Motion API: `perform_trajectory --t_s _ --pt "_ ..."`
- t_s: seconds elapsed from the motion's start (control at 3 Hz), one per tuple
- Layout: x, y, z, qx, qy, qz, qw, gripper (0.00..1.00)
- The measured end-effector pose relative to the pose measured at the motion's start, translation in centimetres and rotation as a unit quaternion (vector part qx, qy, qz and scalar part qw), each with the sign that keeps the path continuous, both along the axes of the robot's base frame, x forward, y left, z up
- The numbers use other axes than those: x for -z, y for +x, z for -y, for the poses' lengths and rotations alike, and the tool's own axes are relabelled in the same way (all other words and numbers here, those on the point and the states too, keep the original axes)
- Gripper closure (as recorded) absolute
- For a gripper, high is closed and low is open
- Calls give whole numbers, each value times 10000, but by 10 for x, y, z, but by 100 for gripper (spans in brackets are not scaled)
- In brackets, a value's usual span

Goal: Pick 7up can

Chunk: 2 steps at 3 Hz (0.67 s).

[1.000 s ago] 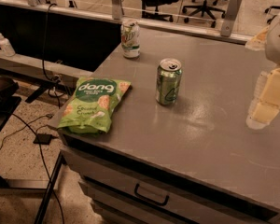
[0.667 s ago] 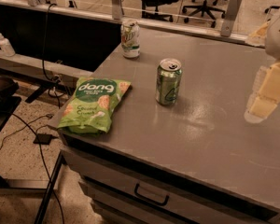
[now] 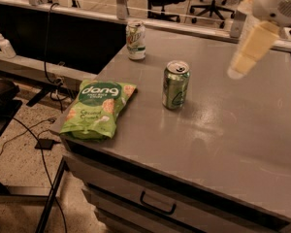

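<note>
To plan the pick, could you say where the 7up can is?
The 7up can stands far left on the table, beyond the green can; tool hovers right.

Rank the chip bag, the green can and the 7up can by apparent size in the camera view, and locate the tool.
1. chip bag, clearly largest.
2. green can.
3. 7up can: looks smaller, but it stands farther back, so the cans may truly match.
The tool hangs over the table at right, apart from all three.
</note>
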State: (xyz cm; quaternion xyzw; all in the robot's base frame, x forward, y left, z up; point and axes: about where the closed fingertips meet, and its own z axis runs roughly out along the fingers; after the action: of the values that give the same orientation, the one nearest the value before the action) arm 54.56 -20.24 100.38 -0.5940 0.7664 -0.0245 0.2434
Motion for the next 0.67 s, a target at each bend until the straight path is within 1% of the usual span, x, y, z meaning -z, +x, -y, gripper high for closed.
perform_trajectory --t_s 0.33,0.67 --pt "-16 69 -30 35 481 358 9982 0" --pt "-18 126 -53 401 976 698 9920 0"
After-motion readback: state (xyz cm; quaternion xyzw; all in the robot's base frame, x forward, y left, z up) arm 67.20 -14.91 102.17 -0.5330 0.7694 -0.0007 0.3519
